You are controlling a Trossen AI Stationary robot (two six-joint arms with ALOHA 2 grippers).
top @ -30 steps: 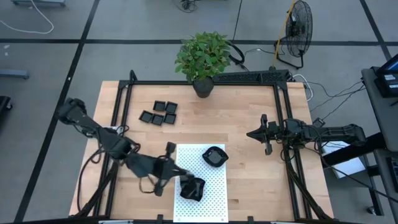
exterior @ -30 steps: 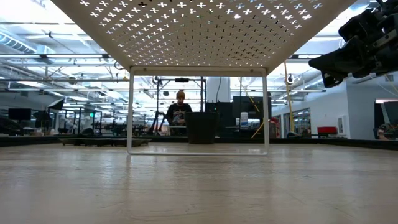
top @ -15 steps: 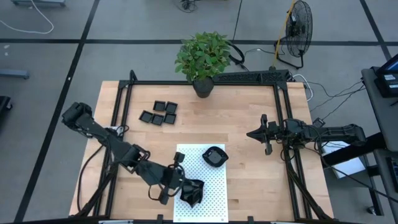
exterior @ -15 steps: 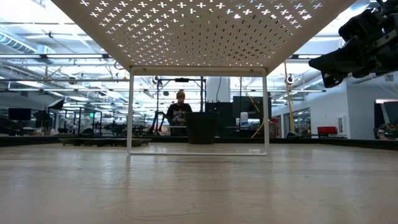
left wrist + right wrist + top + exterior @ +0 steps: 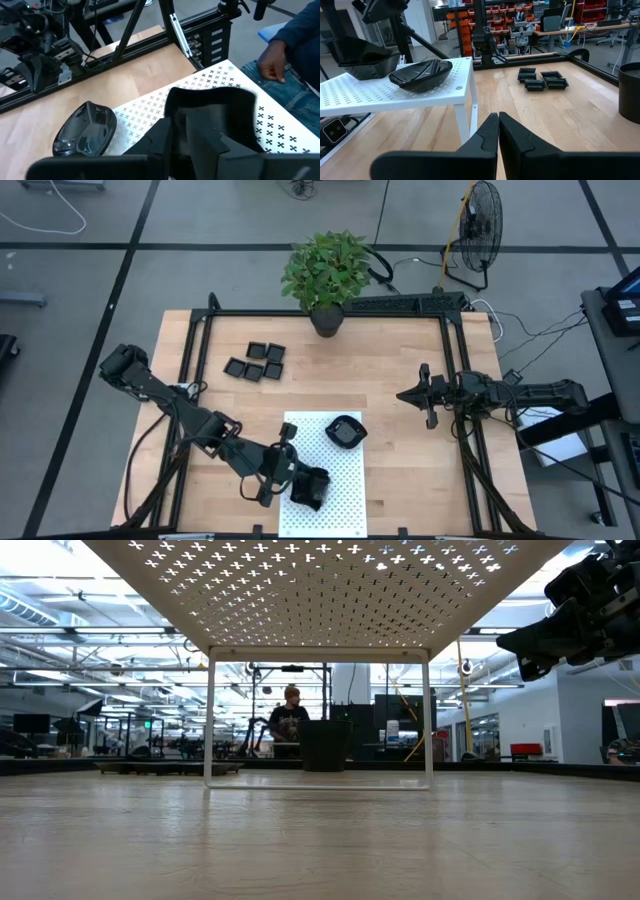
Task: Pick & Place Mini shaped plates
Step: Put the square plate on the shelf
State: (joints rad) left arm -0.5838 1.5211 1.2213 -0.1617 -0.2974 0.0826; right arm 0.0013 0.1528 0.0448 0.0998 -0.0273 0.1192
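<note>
The left arm stretches from the table's left edge diagonally toward the near middle, its elbow raised out past that edge. The left gripper point(image 5: 303, 483) sits over the white raised platform with a cross-perforated top point(image 5: 345, 480). Its dark fingers point(image 5: 200, 137) reach into a glossy black square mini plate point(image 5: 220, 107) lying on that platform; whether they pinch its rim or have parted from it cannot be told. Just beside it on the platform rests a glossy black rounded mini plate point(image 5: 344, 431).

The right arm waits, extended level from the right side above the table, the right gripper point(image 5: 427, 396) pressed together and holding nothing.

A cluster of small black square mini plates point(image 5: 255, 361) lies on the wood at the far left, near a potted green plant point(image 5: 327, 275).

No readable writing shows anywhere.
</note>
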